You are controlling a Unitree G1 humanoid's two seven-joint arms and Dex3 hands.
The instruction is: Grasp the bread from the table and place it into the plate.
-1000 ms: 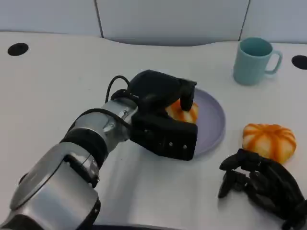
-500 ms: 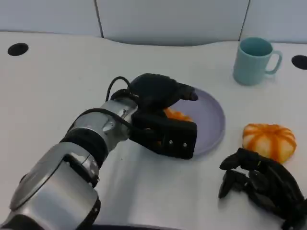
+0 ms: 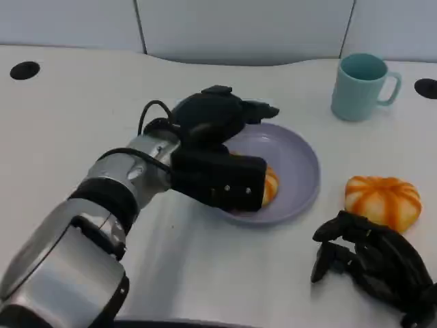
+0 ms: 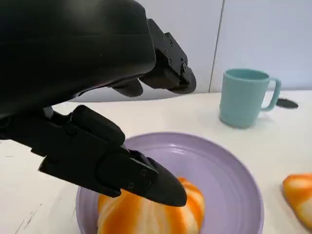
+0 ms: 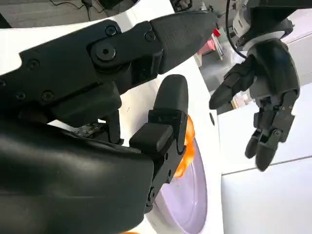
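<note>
Orange bread on the plate

Orange-striped bread (image 3: 270, 185) lies on the purple plate (image 3: 300, 164), the left hand (image 3: 218, 147) spread open above it, holding nothing. Near a second bun (image 3: 382, 198), the right hand (image 3: 372, 263) rests empty, fingers loosely curled apart.

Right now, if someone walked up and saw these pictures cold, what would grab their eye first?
Most likely the left hand, big and black, hanging over the purple plate at the table's middle with its fingers spread above an orange-striped bread lying in the plate. Next, a second striped bread on the bare table right of the plate, just beyond the right hand. A teal mug stands at the far right.
</note>
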